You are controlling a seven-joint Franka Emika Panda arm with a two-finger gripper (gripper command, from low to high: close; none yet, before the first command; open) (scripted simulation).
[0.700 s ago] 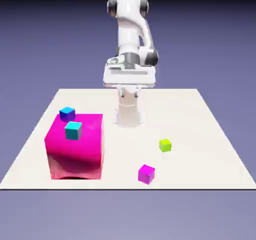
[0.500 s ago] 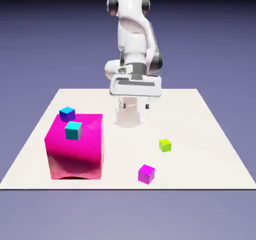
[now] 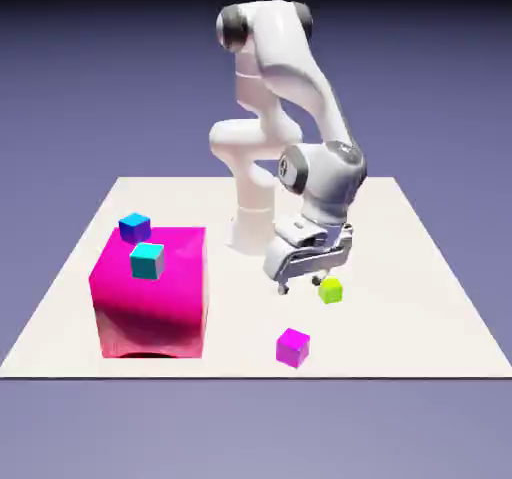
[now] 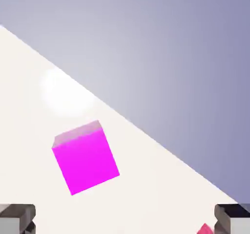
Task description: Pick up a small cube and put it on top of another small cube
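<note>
Magenta cube [image 3: 293, 348]: on the table [image 3: 400, 327], near its front edge, exterior view. Sits flat, one face down. Turned, a vertical edge toward the camera, two side faces showing. Sides look equal; no long axis to name. In the hand view it lies left of the middle, its near-square face tilted, upper and lower edges climbing to the right, a paler side face along the upper edge.

Gripper [image 3: 301, 286]: jaws spread wide, nothing between the tips. Hangs tilted over the table, behind the magenta cube, near the green cube [image 3: 331, 290].

Blue cube [image 3: 135, 228]: at the pink block's [image 3: 152, 297] far left corner, exterior view; whether on the block or behind it, cannot tell. Teal cube [image 3: 147, 261]: nearer the camera, seen against the block.
</note>
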